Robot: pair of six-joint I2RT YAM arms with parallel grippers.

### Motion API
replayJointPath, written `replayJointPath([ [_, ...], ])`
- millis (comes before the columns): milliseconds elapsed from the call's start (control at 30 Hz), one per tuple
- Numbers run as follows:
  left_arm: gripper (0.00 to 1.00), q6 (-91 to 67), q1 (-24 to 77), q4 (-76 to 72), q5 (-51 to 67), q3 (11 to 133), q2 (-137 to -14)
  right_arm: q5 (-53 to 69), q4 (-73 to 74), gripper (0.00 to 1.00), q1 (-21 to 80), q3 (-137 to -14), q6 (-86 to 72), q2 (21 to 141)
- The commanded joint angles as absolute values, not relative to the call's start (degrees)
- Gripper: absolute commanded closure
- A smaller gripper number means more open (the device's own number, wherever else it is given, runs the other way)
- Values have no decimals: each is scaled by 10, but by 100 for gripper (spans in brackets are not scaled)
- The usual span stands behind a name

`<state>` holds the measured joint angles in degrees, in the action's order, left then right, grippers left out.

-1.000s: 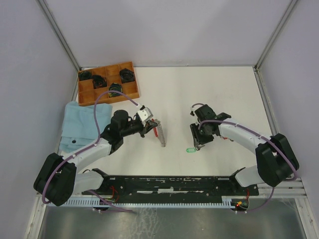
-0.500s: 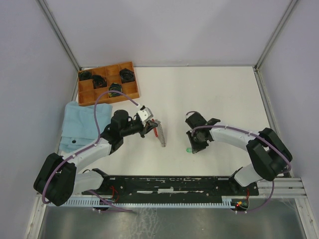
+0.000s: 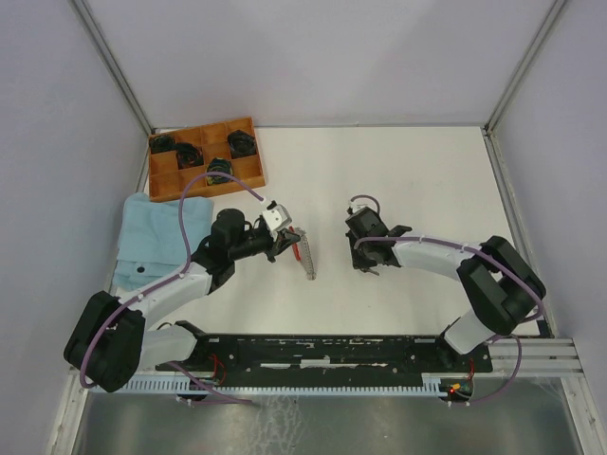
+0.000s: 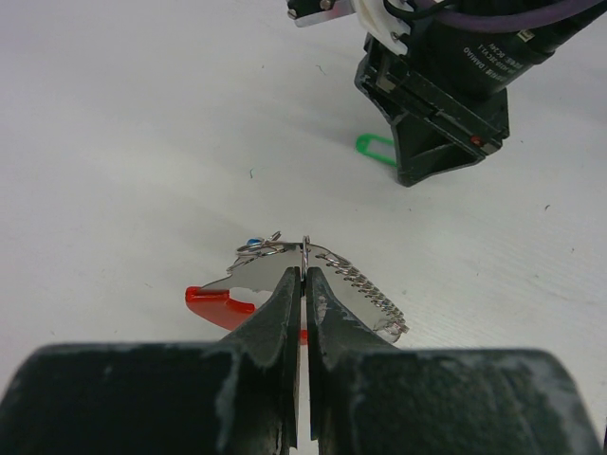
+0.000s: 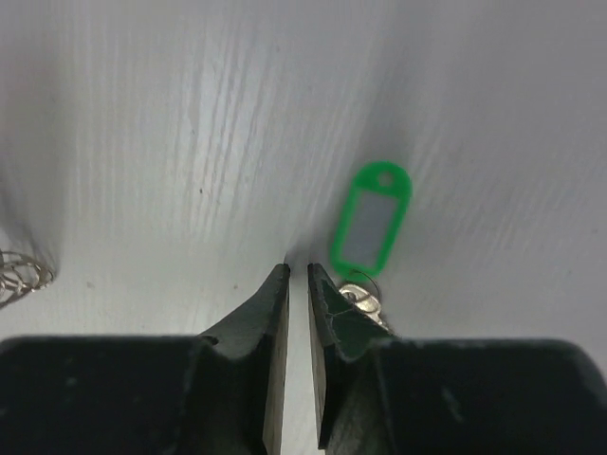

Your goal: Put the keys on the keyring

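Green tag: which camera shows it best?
The right wrist view: the green tag lies close and whole, beside the right gripper. The left wrist view shows it small and far, partly behind that gripper. In the top view I cannot see it; the gripper seems to cover it.

In your right wrist view, the key (image 5: 365,301) under the green tag (image 5: 372,220) sits mostly behind a finger of the right claw (image 5: 297,275), and the chain (image 5: 21,273) is cut off by the left edge. From above, that claw covers the tag. The blue speck (image 4: 251,243) beside the keyring (image 4: 305,248) is too small to name.
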<state>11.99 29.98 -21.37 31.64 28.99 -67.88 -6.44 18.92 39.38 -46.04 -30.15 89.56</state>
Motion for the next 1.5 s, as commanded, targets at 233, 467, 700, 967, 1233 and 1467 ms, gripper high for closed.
replayJointPath([
  [233, 97, 142, 298, -215, 319, 307, -670, -36, 170, 65, 376, -481, -209, 863],
  [467, 97, 141, 298, -215, 321, 308, -670, -33, 187, 56, 339, -436, -274, 776],
  [700, 97, 141, 298, -215, 322, 308, -669, 21, 180, 58, 295, -418, -316, 801],
  [967, 97, 141, 298, -215, 322, 309, -671, 66, 151, 63, 281, -404, -333, 832],
  [1233, 97, 141, 298, -215, 322, 309, -671, 71, 121, 69, 278, -398, -333, 848],
  [1467, 97, 141, 298, -215, 323, 309, -673, 70, 118, 74, 278, -400, -331, 840],
])
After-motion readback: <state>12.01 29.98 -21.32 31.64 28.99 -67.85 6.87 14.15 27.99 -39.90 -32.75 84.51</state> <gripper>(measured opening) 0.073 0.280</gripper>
